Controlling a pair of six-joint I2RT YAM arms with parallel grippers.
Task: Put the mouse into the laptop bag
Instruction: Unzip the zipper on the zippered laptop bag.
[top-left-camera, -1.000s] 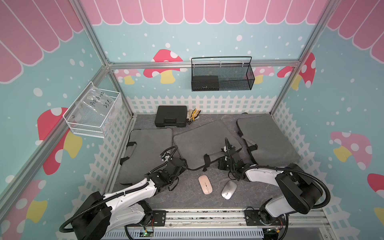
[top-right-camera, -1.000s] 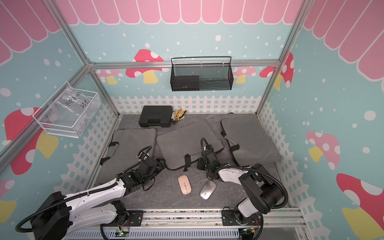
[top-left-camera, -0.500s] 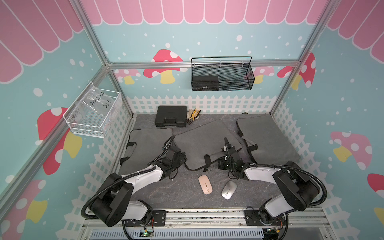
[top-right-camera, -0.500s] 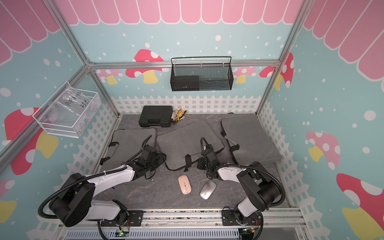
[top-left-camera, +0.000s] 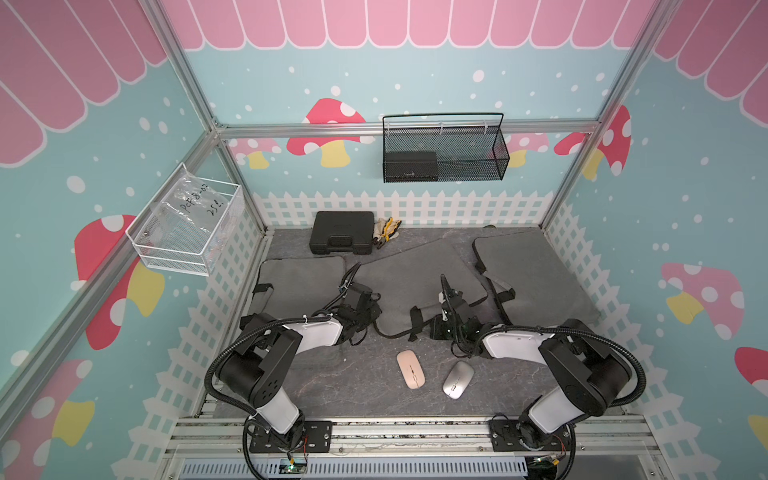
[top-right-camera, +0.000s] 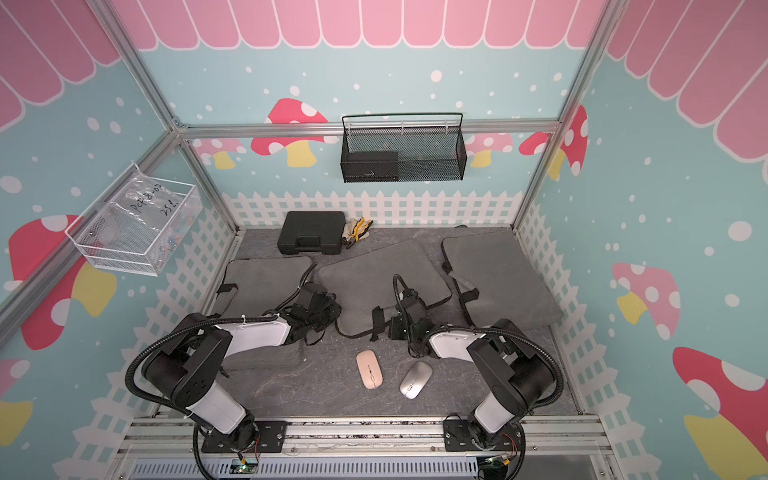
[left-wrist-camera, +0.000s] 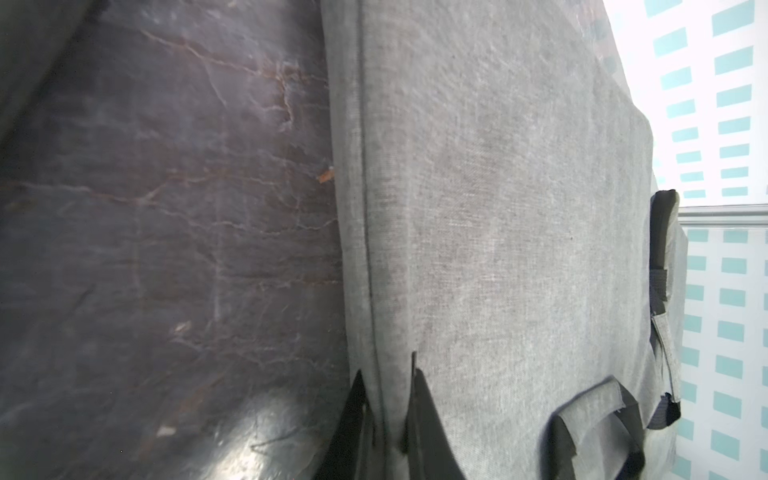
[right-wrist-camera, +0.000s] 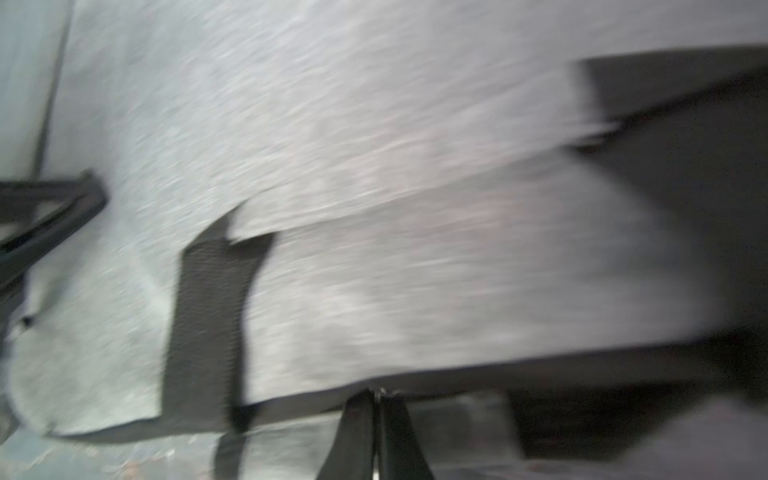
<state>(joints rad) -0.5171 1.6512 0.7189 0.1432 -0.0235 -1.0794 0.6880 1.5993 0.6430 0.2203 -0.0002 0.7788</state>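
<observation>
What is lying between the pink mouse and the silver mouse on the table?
Nothing. Only a bare strip of dark table separates the pink mouse from the silver mouse, and they do not touch. Both top views show this.

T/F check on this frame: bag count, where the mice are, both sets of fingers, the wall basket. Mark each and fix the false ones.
1. Three grey laptop bags lie on the table. True.
2. Both mice are inside a bag. False: the pink mouse and silver mouse lie on the bare table, in front of the bags.
3. The right fingers are closed together, tips at the middle bag's front edge. True.
4. The black mesh basket on the back wall is empty. False: a black box sits in it.
5. The left fingers sit either side of a bag edge. True.
</observation>
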